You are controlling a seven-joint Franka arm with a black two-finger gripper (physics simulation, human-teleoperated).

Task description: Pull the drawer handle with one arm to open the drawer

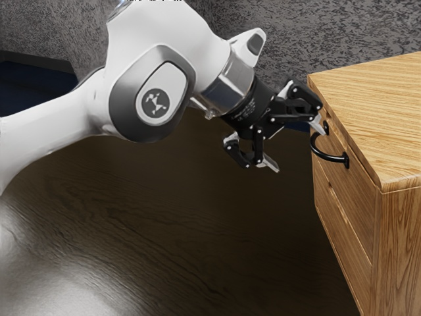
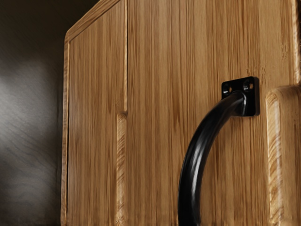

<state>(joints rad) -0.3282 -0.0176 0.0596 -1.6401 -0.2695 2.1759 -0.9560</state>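
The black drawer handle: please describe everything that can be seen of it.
The black curved bar handle looks like glossy metal. It is a round bar bent into an arch, fixed by a black two-screw plate to the wooden top drawer front. The black gripper, open, is beside it; contact cannot be told.

At three o'clock, the cabinet point(image 1: 375, 99) is honey-tan with straight grain, its handle point(image 1: 329, 158) glossy black. The arm point(image 1: 151, 39) is white.
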